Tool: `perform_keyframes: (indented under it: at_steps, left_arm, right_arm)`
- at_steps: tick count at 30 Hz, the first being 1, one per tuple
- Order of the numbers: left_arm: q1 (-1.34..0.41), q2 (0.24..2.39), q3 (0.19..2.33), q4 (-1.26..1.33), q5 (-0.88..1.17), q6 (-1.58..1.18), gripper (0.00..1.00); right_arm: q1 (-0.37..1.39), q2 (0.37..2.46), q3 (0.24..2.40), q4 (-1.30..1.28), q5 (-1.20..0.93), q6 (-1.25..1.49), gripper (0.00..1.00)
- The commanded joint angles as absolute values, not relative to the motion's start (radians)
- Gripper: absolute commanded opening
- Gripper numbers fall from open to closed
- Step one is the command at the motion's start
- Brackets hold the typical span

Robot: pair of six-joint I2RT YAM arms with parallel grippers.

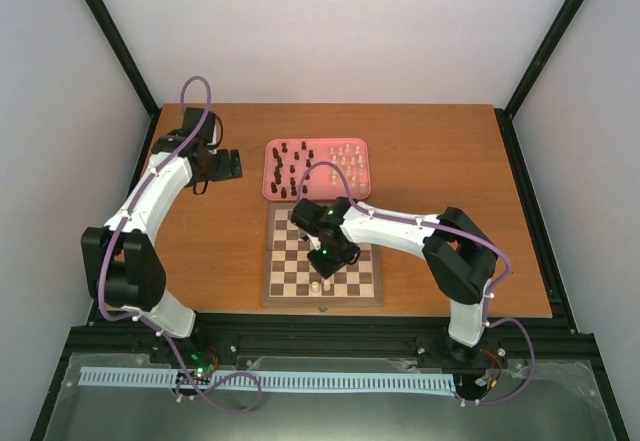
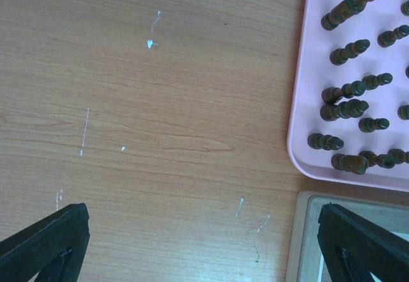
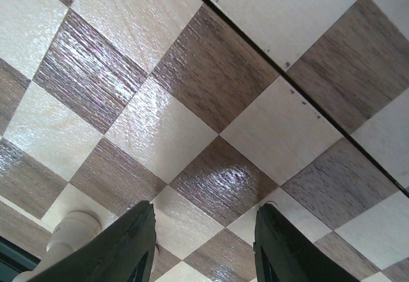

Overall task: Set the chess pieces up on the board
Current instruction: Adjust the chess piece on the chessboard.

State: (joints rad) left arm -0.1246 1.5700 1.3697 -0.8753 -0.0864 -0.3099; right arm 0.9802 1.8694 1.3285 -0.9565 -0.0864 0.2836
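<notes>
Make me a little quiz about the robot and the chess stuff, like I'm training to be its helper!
1. True or false: the pink tray holds both dark and cream chess pieces.
2. The right claw hovers over: A) the board B) the tray C) bare wood.
3. Is the left claw holding anything?

Key:
1. True.
2. A.
3. No. It is open, with only the table showing between its fingers.
</notes>
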Motion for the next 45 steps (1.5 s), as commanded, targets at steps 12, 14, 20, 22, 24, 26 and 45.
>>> perform_keyframes:
  at_steps: [12, 14, 20, 22, 24, 26, 45]
  left_arm:
    - [-0.127, 1.582, 1.387, -0.867, -0.103, -0.302, 1.00]
    - [-0.128, 1.583, 1.388, -0.867, -0.104, -0.301, 1.00]
    - [-0.127, 1.588, 1.393, -0.867, -0.104, -0.300, 1.00]
    - [-0.127, 1.589, 1.392, -0.867, -0.105, -0.301, 1.00]
    - [-0.127, 1.589, 1.394, -0.867, -0.105, -0.301, 1.00]
    - [-0.127, 1.591, 1.395, -0.869, -0.106, -0.300, 1.00]
    - [-0.127, 1.581, 1.396, -0.868, -0.105, -0.302, 1.00]
  right_arm:
    - [0.977, 1.872, 1.288, -0.946, -0.090, 0.272, 0.43]
    - [0.977, 1.873, 1.289, -0.946, -0.089, 0.270, 0.43]
    - [0.976, 1.885, 1.318, -0.955, -0.056, 0.277, 0.44]
    - [0.976, 1.892, 1.331, -0.960, -0.034, 0.279, 0.44]
    - [0.972, 1.896, 1.343, -0.964, -0.022, 0.282, 0.44]
    - [0.969, 1.899, 1.356, -0.964, -0.018, 0.282, 0.44]
    - [0.971, 1.789, 1.456, -1.135, -0.016, 0.322, 0.41]
